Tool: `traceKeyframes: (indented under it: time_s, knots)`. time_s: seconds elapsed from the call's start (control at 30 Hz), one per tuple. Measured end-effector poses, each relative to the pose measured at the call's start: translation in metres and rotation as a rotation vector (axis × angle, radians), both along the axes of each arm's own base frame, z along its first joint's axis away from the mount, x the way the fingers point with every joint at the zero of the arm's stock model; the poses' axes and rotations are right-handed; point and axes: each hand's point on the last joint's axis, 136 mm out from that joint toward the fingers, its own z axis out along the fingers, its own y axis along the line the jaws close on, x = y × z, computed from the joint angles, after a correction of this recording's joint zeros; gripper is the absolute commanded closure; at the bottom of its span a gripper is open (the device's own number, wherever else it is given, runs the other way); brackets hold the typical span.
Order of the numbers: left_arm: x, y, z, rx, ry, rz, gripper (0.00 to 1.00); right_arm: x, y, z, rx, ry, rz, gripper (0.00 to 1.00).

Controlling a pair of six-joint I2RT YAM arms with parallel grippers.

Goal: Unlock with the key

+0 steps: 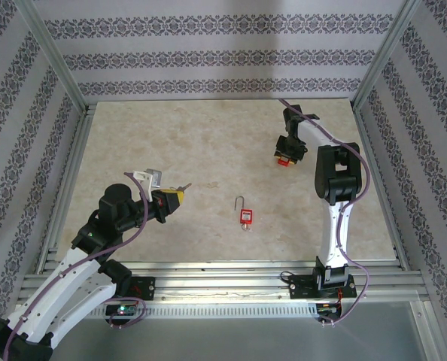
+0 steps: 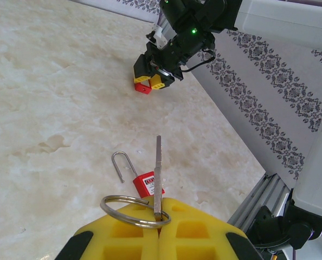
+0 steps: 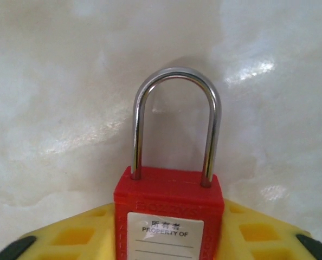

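Observation:
My left gripper [image 2: 160,230] is shut on a silver key [image 2: 158,168], whose blade sticks up out of the yellow pads; its ring [image 2: 131,212] lies over them. In the top view this gripper [image 1: 175,197] hovers left of centre. A red padlock [image 2: 146,183] lies on the table beyond the key with its shackle swung open, also seen mid-table [image 1: 245,216]. My right gripper [image 3: 169,241] is shut on a second red padlock [image 3: 169,197] with a closed shackle, and its yellow pads press both sides of the body. That gripper [image 1: 285,156] points down at the far right.
The marble-patterned tabletop [image 1: 208,143] is bordered by aluminium frame rails [image 1: 208,267] and patterned walls. The right arm's upright column [image 1: 336,180] stands right of the loose padlock.

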Motion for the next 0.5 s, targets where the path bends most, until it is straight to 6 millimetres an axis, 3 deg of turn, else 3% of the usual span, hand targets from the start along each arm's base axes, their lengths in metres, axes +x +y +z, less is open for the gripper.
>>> traceKeyframes:
  time_s: [0.2, 0.33, 0.5]
  knots:
    - [0.000, 0.000, -0.001, 0.001, 0.002, 0.000, 1.00, 0.002, 0.000, 0.004, 0.002, -0.025, -0.004, 0.88]
    - [0.003, -0.001, -0.005, 0.008, 0.016, 0.000, 1.00, -0.009, -0.001, 0.008, 0.006, -0.035, -0.005, 0.95]
    - [0.010, -0.005, -0.009, 0.014, 0.026, 0.000, 1.00, -0.012, 0.005, 0.046, 0.049, -0.127, -0.001, 0.96]
